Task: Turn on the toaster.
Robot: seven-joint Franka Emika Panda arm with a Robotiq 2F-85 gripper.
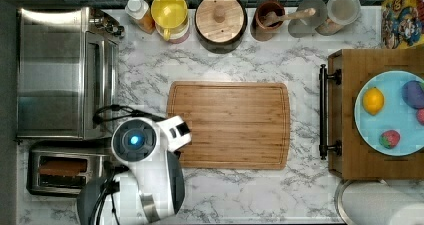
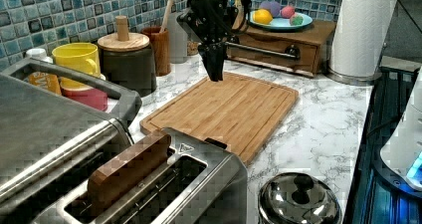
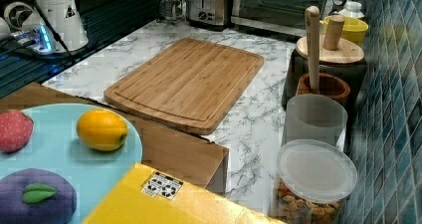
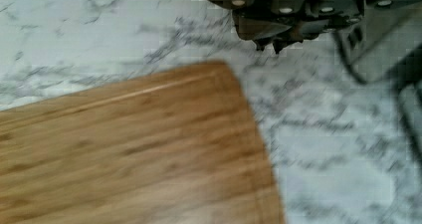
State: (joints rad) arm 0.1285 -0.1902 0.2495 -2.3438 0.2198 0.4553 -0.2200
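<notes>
Marble kitchen counter (image 1: pixel 240 195) with a bamboo cutting board (image 1: pixel 230 125) lying flat at its middle. In the top view's lower left corner, the toaster (image 1: pixel 65 172): small, boxy, brushed steel, two long slots on top, with a brown wooden slab (image 1: pixel 62 166) standing in one slot. Directly beside it, toward the top view's top, a much larger steel toaster oven (image 1: pixel 65 72) with a long door handle. From the left view, toaster in the near foreground, slab poking up out of its slot, and a shiny round kettle (image 2: pixel 298 199) just beside it at the left view's right. White Franka arm (image 1: pixel 150 155) reaching in from the top view's bottom edge, its hand over the board's left side. Black gripper (image 2: pixel 215 75) pointing straight down, hanging in the air above the board's rim, touching nothing and apart from the toaster. In the wrist view, fingertips (image 4: pixel 260 46) pressed close together with nothing between them, a rounded corner of the board and bare marble beneath. Along the blue tiled wall: a yellow mug (image 1: pixel 170 12), a dark jar with a wooden lid (image 1: pixel 220 20), and a brown pot holding a wooden utensil (image 1: pixel 270 17). At the top view's right, a wooden drawer box (image 1: pixel 350 155) carrying a pale blue plate (image 1: pixel 395 120) of toy fruit, including a lemon (image 1: pixel 373 100), and a paper towel roll (image 2: pixel 363 30) nearby.
</notes>
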